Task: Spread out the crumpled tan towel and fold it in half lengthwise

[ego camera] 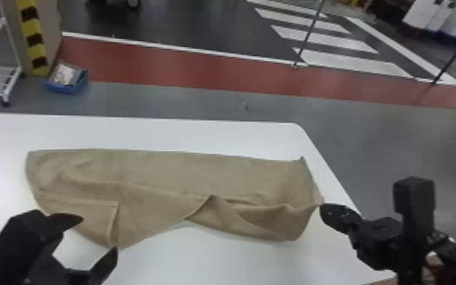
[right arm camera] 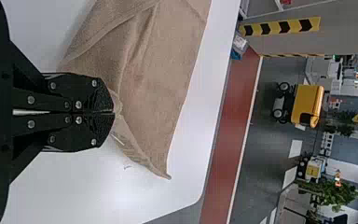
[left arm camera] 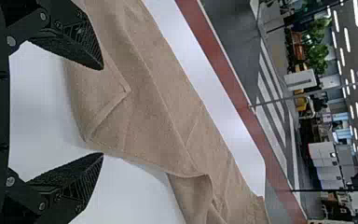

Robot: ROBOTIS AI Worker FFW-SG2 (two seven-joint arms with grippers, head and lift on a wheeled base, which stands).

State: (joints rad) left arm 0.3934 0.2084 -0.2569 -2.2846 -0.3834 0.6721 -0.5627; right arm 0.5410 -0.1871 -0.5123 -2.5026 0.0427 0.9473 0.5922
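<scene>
From over here I can see the tan towel (ego camera: 200,170) lying long-ways from left to right across the table (ego camera: 238,138), its near side rumpled. The right pincer (ego camera: 321,205) is pressed together on the edge at the towel's right end, while the left pincer (ego camera: 99,234), spread wide and empty, is much the nearer to the drooping left flap (ego camera: 132,223), which I'd guess it should take next.

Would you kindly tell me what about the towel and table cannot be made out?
- Towel, head view: underside, hidden by its upper layer.
- Towel in the right end effector, right wrist view: gripped bit, covered by the fingers.
- Table, head view: left end, cut off by the edge.
</scene>
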